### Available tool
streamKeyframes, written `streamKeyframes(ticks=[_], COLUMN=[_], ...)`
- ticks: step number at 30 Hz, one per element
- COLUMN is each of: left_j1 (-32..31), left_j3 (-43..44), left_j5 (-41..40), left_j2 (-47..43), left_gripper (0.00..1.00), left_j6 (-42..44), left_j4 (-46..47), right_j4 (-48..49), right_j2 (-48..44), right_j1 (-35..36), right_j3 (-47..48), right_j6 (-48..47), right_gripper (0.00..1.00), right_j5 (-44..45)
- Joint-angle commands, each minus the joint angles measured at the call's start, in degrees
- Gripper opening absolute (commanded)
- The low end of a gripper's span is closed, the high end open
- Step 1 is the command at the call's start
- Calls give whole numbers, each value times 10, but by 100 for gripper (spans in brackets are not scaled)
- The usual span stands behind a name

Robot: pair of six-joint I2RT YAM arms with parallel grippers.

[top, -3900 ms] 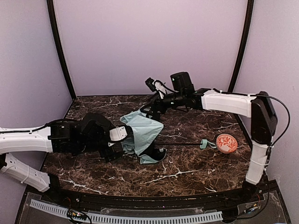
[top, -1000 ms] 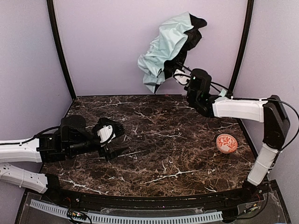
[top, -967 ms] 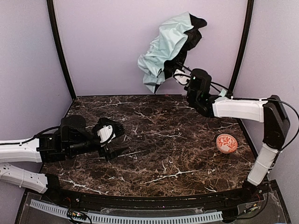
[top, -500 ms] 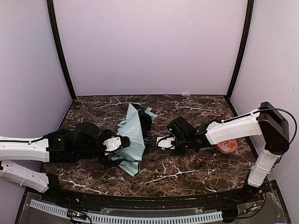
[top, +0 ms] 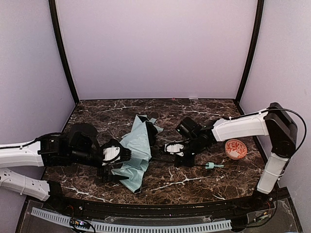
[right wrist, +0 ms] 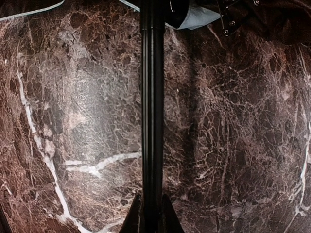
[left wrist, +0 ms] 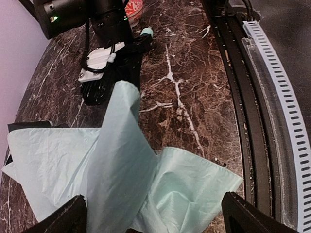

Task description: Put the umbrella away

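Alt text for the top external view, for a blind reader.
A mint-green umbrella lies collapsed on a marble table, its shaft clamped in the right gripper. The left gripper is open beside the fabric; an orange-red bowl sits at right.

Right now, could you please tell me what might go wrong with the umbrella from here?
1. The right tool pinches only the thin black shaft, which could slip or twist.
2. The open left tool straddles loose mint canopy; closing may catch just a fold.
3. The mint handle lies near the orange-red patterned bowl, so a swing might knock it.
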Motion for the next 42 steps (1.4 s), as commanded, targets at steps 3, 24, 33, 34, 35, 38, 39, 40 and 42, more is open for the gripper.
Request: streamKeyframes(ticks=[3, 24, 33, 34, 35, 38, 39, 40, 42], left_j1=[2, 2, 2, 2, 2, 0, -3, -6, -12], left_j3=[-4, -15, -12, -14, -14, -11, -12, -11, -8], left_j5=[56, -24, -22, -16, -8, 11, 10, 9, 10], left_j2=[20, 166, 119, 110, 101, 90, 91, 93, 102], left_gripper=[99, 33, 67, 72, 76, 85, 86, 87, 89], left_j6=[27, 103, 76, 75, 72, 65, 65, 66, 70], left_j4=[-55, 8, 4, -1, -11, -51, -62, -75, -97], right_j4=[-78, -74, 207, 222, 227, 185, 174, 168, 162], right_j2=[50, -47, 12, 30, 53, 130, 155, 175, 219], right_j1=[-9, -26, 9, 15, 17, 14, 11, 7, -3], right_j3=[28, 170, 225, 229, 238, 297, 314, 325, 344], right_j6=[1, 57, 278, 287, 297, 309, 310, 313, 326], right_gripper=[0, 63, 75, 75, 75, 72, 72, 72, 71], right_j5=[-63, -184, -130, -117, -107, -57, -48, -46, -45])
